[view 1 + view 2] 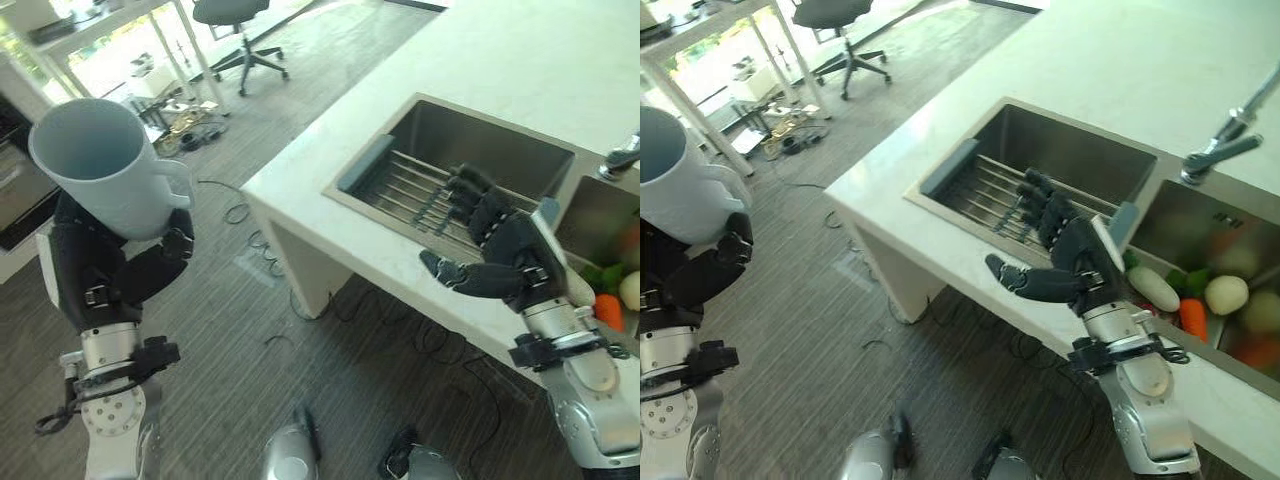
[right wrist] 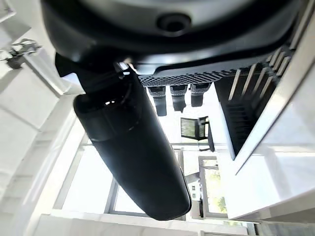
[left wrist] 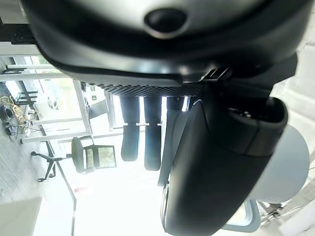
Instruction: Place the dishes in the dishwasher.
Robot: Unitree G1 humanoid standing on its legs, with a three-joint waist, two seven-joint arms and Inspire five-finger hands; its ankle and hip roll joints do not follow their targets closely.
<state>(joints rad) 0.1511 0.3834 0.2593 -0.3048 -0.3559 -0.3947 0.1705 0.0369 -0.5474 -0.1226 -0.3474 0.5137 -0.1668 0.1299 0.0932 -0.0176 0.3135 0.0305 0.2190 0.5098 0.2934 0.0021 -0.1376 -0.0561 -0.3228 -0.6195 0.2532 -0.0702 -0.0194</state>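
White stone table [image 1: 520, 60] carries a steel sink [image 1: 480, 150] with a wire rack [image 1: 410, 190]. Well apart from that sink, over grey floor, the left hand [image 1: 95, 270] grips a pale blue mug [image 1: 100, 160]. The right hand [image 1: 500, 250] hovers at the sink's near rim, fingers spread wide.

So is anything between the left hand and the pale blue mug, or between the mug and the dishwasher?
Nothing separates them: the left hand already grips the pale blue ceramic mug, held up over the grey floor away from the white counter. I can't make out a dishwasher, so the path to it can't be judged.
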